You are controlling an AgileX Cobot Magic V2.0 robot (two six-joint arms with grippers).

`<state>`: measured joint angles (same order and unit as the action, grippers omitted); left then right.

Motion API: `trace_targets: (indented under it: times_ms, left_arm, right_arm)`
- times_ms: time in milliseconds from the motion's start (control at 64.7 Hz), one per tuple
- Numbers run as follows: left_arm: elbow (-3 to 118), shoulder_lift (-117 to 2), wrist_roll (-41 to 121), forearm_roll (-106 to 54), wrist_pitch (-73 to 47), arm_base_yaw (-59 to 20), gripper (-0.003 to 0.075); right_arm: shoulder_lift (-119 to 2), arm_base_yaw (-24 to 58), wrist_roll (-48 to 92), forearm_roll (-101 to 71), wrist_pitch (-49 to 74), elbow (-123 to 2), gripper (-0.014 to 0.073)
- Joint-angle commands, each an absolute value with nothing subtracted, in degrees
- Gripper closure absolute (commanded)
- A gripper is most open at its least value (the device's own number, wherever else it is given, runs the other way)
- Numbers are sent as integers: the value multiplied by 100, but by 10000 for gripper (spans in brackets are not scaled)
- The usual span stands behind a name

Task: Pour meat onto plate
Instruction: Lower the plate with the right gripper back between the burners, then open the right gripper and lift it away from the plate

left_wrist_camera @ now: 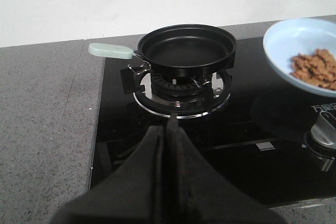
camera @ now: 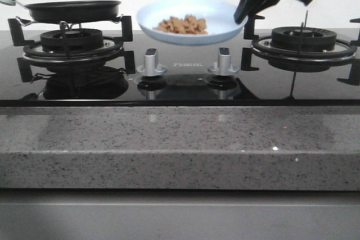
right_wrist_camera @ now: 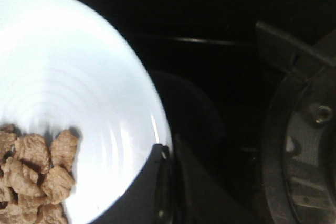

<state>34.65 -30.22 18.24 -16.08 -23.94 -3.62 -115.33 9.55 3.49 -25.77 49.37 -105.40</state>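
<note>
one heap of meat [camera: 183, 25] lies loose on the glossy plate [camera: 225, 18], held above the stove betw. the burners by the right gripper [right_wrist_camera: 167, 182] closed on its rim, so i judge it light but slippery and breakable; left gripper [left_wrist_camera: 169, 129] is closed on nothing.

Fingers [right_wrist_camera: 160, 182] pinch the plate [right_wrist_camera: 79, 87] rim; meat [right_wrist_camera: 34, 177] lies inside.

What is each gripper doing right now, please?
Left gripper: shut, holding nothing, facing the pan.
Right gripper: shut on the rim of the plate, which carries the meat.
</note>
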Motion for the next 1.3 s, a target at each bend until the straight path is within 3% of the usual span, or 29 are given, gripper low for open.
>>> trace_targets:
  times_ms: [0, 356, 572, 680, 804, 1005, 1283]
  left_arm:
    - [3613, -3031, 1771, -1665, -1947, -400, 741]
    - [3613, -3031, 1771, -1665, -1947, -400, 741]
    - [3613, -3031, 1771, -1665, -1947, -400, 741]
    - [3613, -3031, 1771, -1665, -1947, -400, 741]
    - [3613, -3031, 1771, -1665, -1947, -400, 741]
    - [3613, -3031, 1771, -1665, -1947, -400, 741]
    - [3613, -3031, 1771, -1665, -1947, -400, 741]
  right_arm:
    - [-11331, 949, 337, -2809, 4839, -10788, 638]
    - [-11426, 943, 337, -2776, 5063, -10788, 464]
    - [-11414, 911, 337, -2765, 5063, -10794, 244]
    - [-11405, 905, 337, -2752, 5171, -10881, 237]
    - [-11407, 905, 337, -2710, 5490, -11112, 316]
    - [-11400, 905, 337, -2483, 5989, -11364, 666]
    - [-10877, 905, 358, -2394, 5950, -11141, 656]
